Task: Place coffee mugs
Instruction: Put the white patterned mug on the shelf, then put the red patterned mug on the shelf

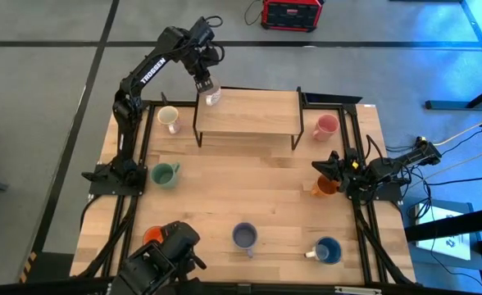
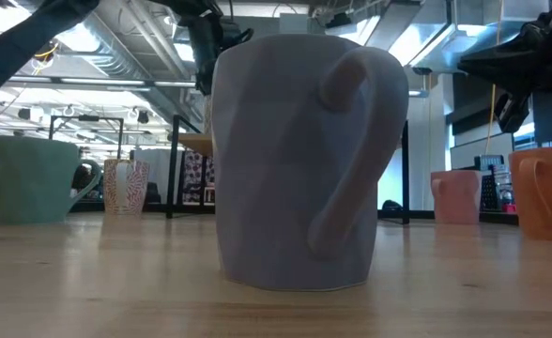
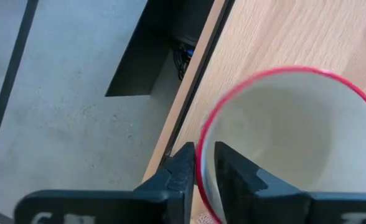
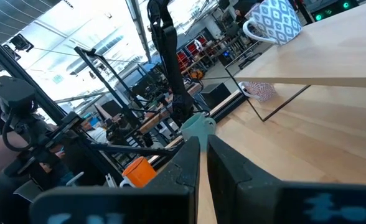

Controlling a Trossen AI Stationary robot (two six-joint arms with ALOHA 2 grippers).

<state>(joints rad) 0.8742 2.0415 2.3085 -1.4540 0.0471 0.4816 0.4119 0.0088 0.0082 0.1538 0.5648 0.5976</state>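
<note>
High view: the left gripper (image 1: 209, 88) hangs over the far left corner of the raised wooden shelf (image 1: 249, 115), where a pale mug (image 1: 213, 97) sits. Only the left wrist view shows the mug's red rim and cream inside, with the narrow fingers (image 3: 233, 171) straddling its wall, one inside and one outside; whether they press it I cannot tell. Right wrist view alone shows its blue diamond pattern. The right gripper (image 1: 321, 166) waits pinched together at the table's right edge, beside the amber mug (image 1: 325, 187).
</note>
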